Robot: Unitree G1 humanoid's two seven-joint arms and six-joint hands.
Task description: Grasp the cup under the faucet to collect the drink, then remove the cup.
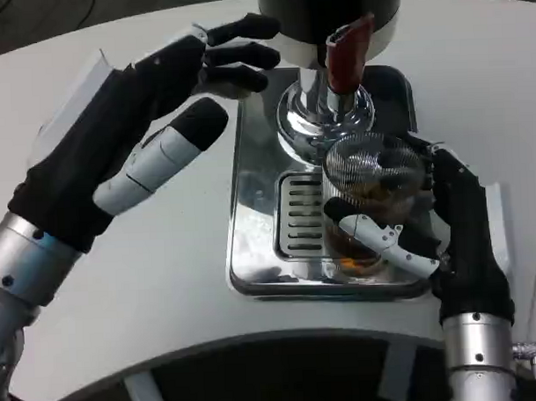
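Gripping the one cup [371,197] on the scene's right side, the right hand [445,238] had its dark fingers curled round the far and right sides of the ribbed glass while a black-tipped white thumb lay across the near face. That single cup was clear, held a shallow pool of brown drink in its bottom, and stood over the near right part of the one shiny metal drip tray [252,245], just right of the tray's slotted grille [299,213]. It sat nearer than the one faucet [344,61], whose red-brown lever stuck out of the dark dispenser body [330,9] at the far edge; the chrome collar [322,115] below that lever was just beyond the cup's rim, so the cup was off to the near right of the spout rather than straight under it. The left hand [150,108] hung over the bench [148,284] on the left, holding nothing, with its black fingers spread and pointing right toward the dispenser, their tips close to its body; whether they touched it could not be told. Its white thumb [165,156] angled toward the tray's left edge. Two silver forearms were in sight, one at the near left and one at the near right. The white bench carried one tray, one dispenser and one cup.
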